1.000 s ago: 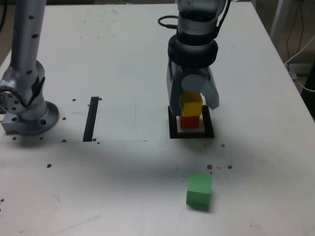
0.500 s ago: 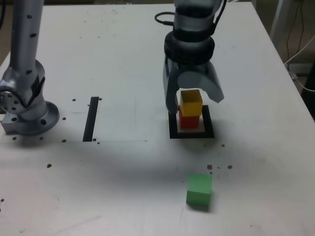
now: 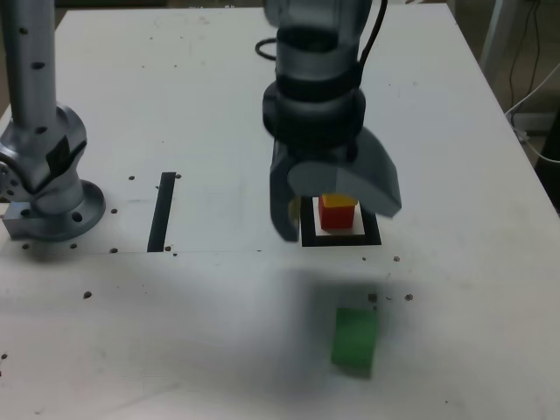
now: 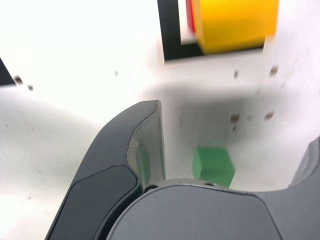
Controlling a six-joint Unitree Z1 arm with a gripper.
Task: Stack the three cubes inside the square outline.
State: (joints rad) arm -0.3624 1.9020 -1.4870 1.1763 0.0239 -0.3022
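The yellow cube [image 3: 339, 200] rests on the red cube [image 3: 335, 217] inside the square outline [image 3: 343, 239] of black tape. Higher than that stack and nearer the camera hangs my gripper [image 3: 337, 219], open, with nothing between its fingers [image 3: 284, 219], and its body hides part of the stack. Alone on the white table, nearer the camera, lies the green cube [image 3: 354, 339]. In the wrist view the yellow cube [image 4: 235, 22] covers most of the red cube [image 4: 190, 14] at a corner of the square outline [image 4: 170, 30]. The green cube [image 4: 214, 166] shows between the spread fingers of the gripper [image 4: 235, 125].
A straight black tape strip [image 3: 162, 210] lies at the exterior view's left, beside the arm's grey base [image 3: 48, 197]. Small dark specks dot the table. The table's right edge [image 3: 516, 131] has cables [image 3: 534, 96] beyond it.
The gripper stayed open and moved away from the yellow cube, which stays on the red one. It rose and shifted a little toward the exterior view's left.
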